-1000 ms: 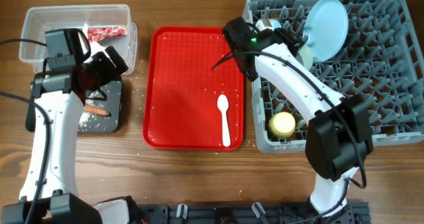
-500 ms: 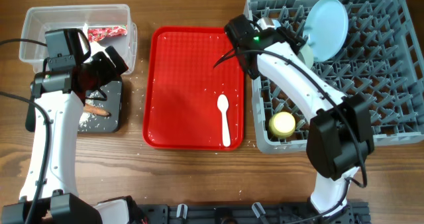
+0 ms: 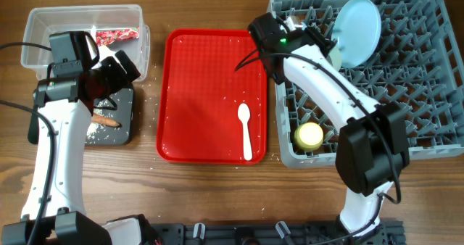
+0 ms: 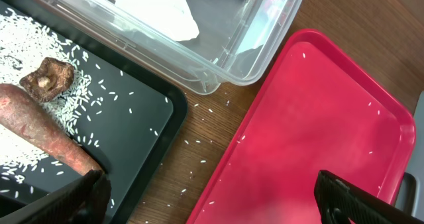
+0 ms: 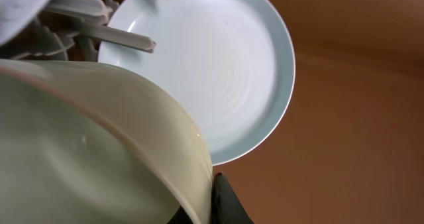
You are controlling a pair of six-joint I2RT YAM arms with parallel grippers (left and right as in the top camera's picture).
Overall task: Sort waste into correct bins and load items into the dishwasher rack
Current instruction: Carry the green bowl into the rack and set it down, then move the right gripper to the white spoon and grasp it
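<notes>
My right gripper (image 3: 324, 45) is shut on the rim of the pale green-white bowl (image 3: 336, 59) over the grey dishwasher rack (image 3: 420, 129), next to the upright pale blue plate (image 3: 359, 29). In the right wrist view the bowl (image 5: 86, 144) fills the left, the plate (image 5: 225, 71) stands behind it, and one black finger (image 5: 224, 203) presses its rim. A yellow cup (image 3: 309, 135) sits in the rack. The white spoon (image 3: 246, 129) lies on the red tray (image 3: 203, 71). My left gripper (image 4: 212, 207) is open and empty above the black tray's (image 4: 132, 118) corner.
The black tray holds rice (image 4: 40, 58), an orange-red carrot (image 4: 46, 134) and a brown lump (image 4: 46, 75). The clear tub (image 4: 218, 58) holds white tissue (image 4: 159, 8) and a red wrapper (image 3: 116, 35). Loose rice grains lie on the wood and the red tray.
My right gripper has shifted slightly right and toward the back of the rack with the bowl. The left arm has not moved.
</notes>
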